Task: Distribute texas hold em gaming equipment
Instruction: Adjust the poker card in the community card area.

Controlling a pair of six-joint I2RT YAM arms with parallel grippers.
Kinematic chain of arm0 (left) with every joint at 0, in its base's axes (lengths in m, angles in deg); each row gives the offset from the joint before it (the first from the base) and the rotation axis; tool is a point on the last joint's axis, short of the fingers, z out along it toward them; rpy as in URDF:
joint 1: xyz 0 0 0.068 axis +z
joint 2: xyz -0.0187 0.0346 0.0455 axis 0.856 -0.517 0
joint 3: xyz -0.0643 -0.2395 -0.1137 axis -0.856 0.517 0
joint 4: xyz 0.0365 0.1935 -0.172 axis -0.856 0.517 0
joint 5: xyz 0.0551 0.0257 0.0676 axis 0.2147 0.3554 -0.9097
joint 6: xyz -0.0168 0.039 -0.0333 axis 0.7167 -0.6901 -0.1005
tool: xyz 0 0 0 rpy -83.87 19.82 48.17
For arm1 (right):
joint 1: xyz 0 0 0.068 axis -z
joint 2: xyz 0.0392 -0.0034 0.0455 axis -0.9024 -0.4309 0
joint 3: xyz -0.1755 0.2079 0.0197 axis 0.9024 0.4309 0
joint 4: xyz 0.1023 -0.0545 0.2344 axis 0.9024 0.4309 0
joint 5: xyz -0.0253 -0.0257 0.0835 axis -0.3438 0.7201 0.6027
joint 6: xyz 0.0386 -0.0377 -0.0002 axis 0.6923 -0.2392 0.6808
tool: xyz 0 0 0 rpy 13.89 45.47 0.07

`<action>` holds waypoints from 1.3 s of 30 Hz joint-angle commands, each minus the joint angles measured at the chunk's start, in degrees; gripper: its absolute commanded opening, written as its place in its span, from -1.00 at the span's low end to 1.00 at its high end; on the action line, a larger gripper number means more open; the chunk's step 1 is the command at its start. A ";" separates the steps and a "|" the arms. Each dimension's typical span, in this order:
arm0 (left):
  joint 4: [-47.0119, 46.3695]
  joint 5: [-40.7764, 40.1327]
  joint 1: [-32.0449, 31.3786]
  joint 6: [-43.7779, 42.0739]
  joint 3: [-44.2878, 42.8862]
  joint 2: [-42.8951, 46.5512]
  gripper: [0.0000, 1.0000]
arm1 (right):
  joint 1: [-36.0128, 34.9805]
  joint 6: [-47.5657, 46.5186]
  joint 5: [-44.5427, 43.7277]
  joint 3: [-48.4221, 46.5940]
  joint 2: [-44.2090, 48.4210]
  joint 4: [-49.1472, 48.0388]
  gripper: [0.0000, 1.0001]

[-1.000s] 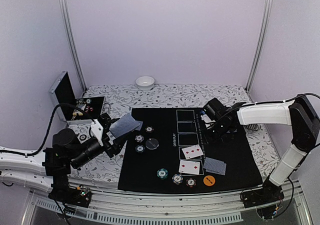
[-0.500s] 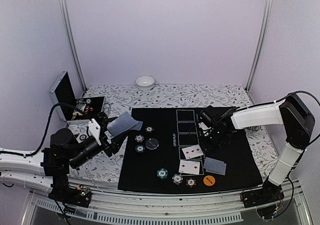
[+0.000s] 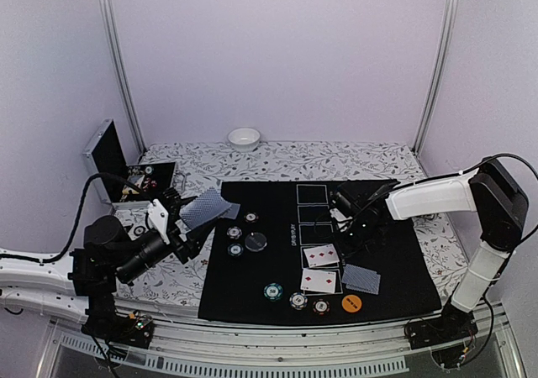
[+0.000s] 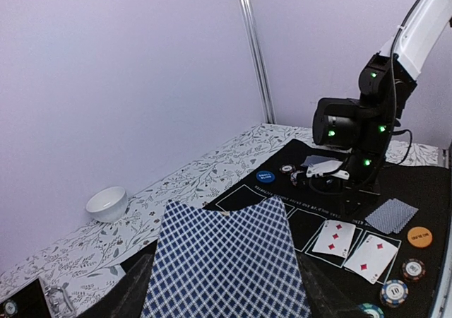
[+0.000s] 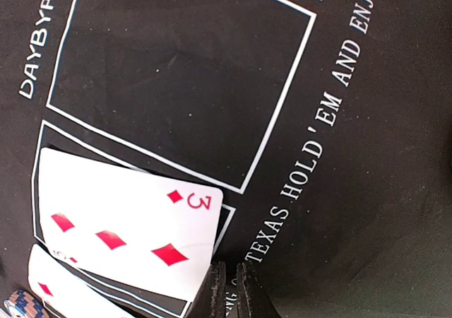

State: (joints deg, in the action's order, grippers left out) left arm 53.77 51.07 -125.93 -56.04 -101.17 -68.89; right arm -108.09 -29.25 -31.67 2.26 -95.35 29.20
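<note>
Playing cards, checked blue backs: one batch of held cards point(image 3: 208, 207) is held up above the table at the left edge of the black mat point(image 3: 403, 260), clamped in the left gripper point(image 3: 196, 220), whose jaws are closing narrowly on them. On the mat, a three of diamonds point(image 3: 323, 254) is lying face up in a white outlined box. A second diamond card point(image 3: 318, 280) is lying in the box nearer the arms, and face-down cards point(image 3: 361, 279) are resting just to their right. An orange disc point(image 3: 351, 303) is sitting by the mat's near edge, beside a row of three striped chips point(image 3: 298, 300). Three more chips point(image 3: 234, 233) and a dark disc point(image 3: 255, 242) are lying on the mat's left half. A blue disc point(image 4: 264, 177) is showing at the far side. Containers: an open metal case point(image 3: 108, 155) is standing at far left with a few chips point(image 3: 148, 171) showing inside. A white bowl point(image 3: 244, 138) is sitting on the flowered cloth point(image 3: 277, 164) by the back wall, its contents not discernible. The right gripper point(image 5: 232, 275) is pointing down at the mat's lettering, just beside the three's corner, fingers pressed together with nothing between them.
</note>
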 commanded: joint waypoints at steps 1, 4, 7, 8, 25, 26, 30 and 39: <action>-0.01 -0.16 0.01 -0.47 0.45 1.05 0.22 | -0.59 0.84 1.40 -0.87 -0.82 0.57 -0.81; 0.24 -0.20 0.04 -0.52 0.50 1.47 0.23 | -0.59 0.83 1.83 -0.97 -0.74 0.52 -0.81; 0.58 -0.38 0.03 -0.39 0.66 1.92 0.23 | -0.60 0.62 3.02 -1.07 -0.51 0.35 -0.81; 0.69 -0.50 0.08 -0.41 0.72 2.09 0.23 | -0.59 0.58 3.12 -1.07 -0.37 0.43 -0.81; 1.89 -0.95 0.03 0.15 0.76 3.25 0.22 | -13.56 -1.79 9.77 -8.72 -0.49 -0.03 -0.82; 1.73 -1.03 0.01 0.16 0.92 3.34 0.22 | -14.00 -1.45 11.01 -9.25 -1.33 -0.99 -0.82; 1.95 -1.35 0.05 0.24 0.89 3.60 0.22 | -15.09 -1.19 13.24 -11.47 -5.51 -1.76 -0.83; 2.20 -1.86 0.02 0.31 1.52 4.20 0.22 | -16.30 -2.07 10.79 -11.46 -8.88 1.69 -0.83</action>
State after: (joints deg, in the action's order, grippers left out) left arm 56.52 49.78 -125.93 -56.00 -100.19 -65.20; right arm -123.85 -30.86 -20.20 -8.49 -103.61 28.87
